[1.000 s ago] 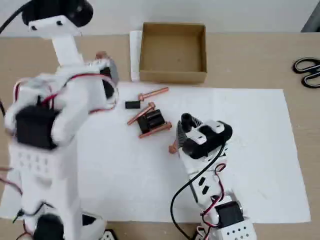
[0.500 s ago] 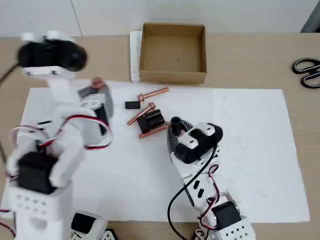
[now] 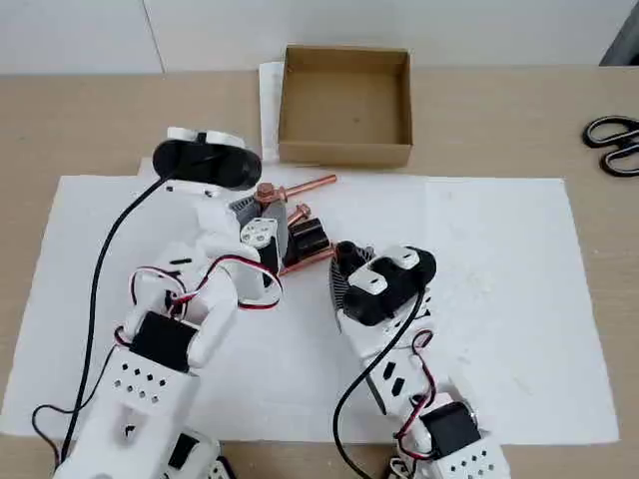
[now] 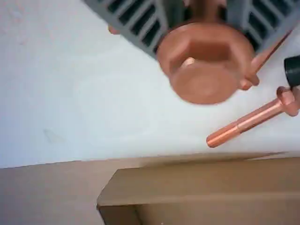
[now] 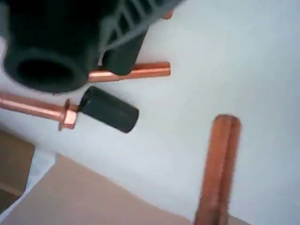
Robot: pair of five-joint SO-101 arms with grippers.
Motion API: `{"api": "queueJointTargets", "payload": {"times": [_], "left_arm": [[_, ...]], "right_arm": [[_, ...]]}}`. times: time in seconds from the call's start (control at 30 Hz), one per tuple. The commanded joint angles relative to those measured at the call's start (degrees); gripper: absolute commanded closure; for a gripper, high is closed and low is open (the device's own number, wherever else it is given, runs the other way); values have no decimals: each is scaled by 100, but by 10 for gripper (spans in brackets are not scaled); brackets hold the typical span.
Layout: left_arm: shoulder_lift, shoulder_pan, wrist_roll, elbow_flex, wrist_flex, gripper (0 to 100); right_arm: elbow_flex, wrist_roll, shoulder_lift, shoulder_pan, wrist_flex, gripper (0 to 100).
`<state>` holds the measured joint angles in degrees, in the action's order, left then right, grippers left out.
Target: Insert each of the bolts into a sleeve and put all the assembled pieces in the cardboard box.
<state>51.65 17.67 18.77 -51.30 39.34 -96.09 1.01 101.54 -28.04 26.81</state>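
Observation:
My left gripper is shut on a copper bolt, whose hexagonal head faces the left wrist camera between the grey fingers. It hangs over the paper just in front of the cardboard box. My right gripper is shut on a black sleeve, open end towards its camera. Between the two lie loose bolts and black sleeves. In the right wrist view a sleeve lies beside a bolt.
A white paper sheet covers the table's middle. Scissors lie at the far right edge. A white strip lies against the box's left wall. The paper to the right of my right arm is bare.
My left arm has swung right and lowered towards the pile, carrying the bolt. My right gripper has shifted a little left with the sleeve.

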Motion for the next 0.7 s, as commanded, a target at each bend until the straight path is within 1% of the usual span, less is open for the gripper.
{"api": "queueJointTargets", "payload": {"times": [0.0,0.07,0.17,0.23,0.3,0.47,0.6,0.67], "left_arm": [[352,44,44,-136,-422,994],[510,123,53,-224,-413,994],[774,360,53,-418,-404,994],[905,527,53,-541,-404,994],[949,633,53,-585,-404,994],[905,651,62,-488,-431,994],[905,651,62,-435,-431,994],[905,651,132,-435,-440,994]], "right_arm": [[-53,-79,48,-13,40,994],[-53,-79,40,-48,92,994],[-53,-79,13,-374,374,994],[-53,-79,-4,-514,374,994],[-53,-255,-4,-541,365,994],[-53,-1002,-4,-541,409,995],[-53,-1090,-4,-549,567,995],[-53,-1090,-4,-664,602,995]]}}
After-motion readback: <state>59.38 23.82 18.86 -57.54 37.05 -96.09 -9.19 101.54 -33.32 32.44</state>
